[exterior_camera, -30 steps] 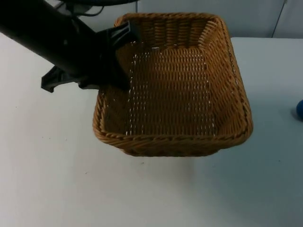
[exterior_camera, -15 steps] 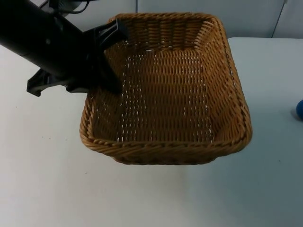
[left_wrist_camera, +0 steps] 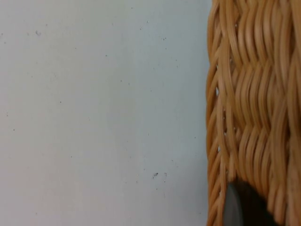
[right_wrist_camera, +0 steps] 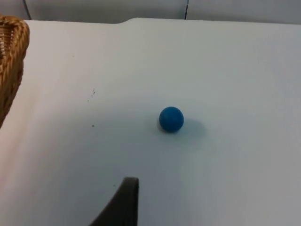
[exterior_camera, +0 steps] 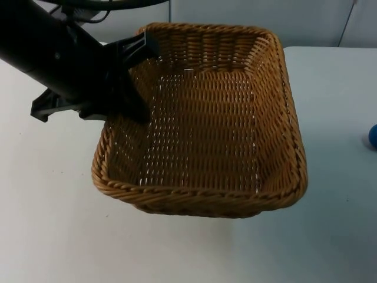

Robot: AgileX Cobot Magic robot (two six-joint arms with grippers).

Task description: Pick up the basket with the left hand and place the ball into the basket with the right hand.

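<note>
White table (exterior_camera: 53,236), grey partition wall (exterior_camera: 306,20)

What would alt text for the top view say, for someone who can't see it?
A woven wicker basket, nothing inside it, is held tilted above the white table by the left gripper, which grips its left wall. A blue ball lies on the table at the picture's right edge, apart from the basket.

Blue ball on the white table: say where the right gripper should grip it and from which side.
Probably across the middle of the small blue ball, coming straight down from above. It is round, so any pair of sides serves, and it lies alone on the white table, away from the wicker basket.
</note>
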